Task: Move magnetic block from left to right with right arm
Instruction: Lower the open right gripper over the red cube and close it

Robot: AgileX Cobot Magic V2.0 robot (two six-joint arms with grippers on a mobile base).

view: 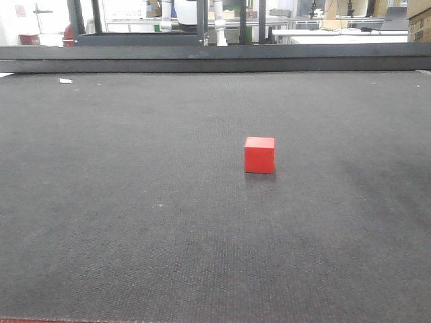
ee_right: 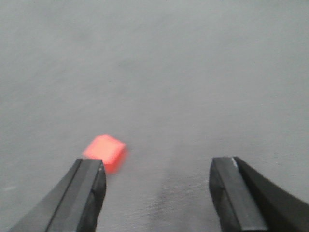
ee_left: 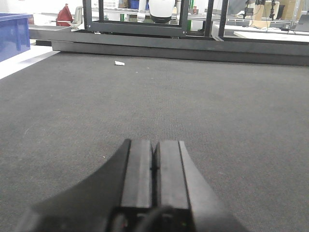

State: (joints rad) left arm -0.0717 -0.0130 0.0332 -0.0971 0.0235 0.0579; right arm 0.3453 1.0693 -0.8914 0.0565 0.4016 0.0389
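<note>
Over the dark mat [view: 135,222], the right gripper [ee_right: 157,169], jaws spread wide, must centre on the magnetic block [ee_right: 105,152] before descending, while the left gripper [ee_left: 154,147] sits clenched.

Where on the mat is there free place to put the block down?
Almost everywhere. In the front view the mat is bare on both sides of the block, in front of it, and behind it up to the far rail. Only a small white scrap lies near that rail. Nowhere is crowded.
</note>
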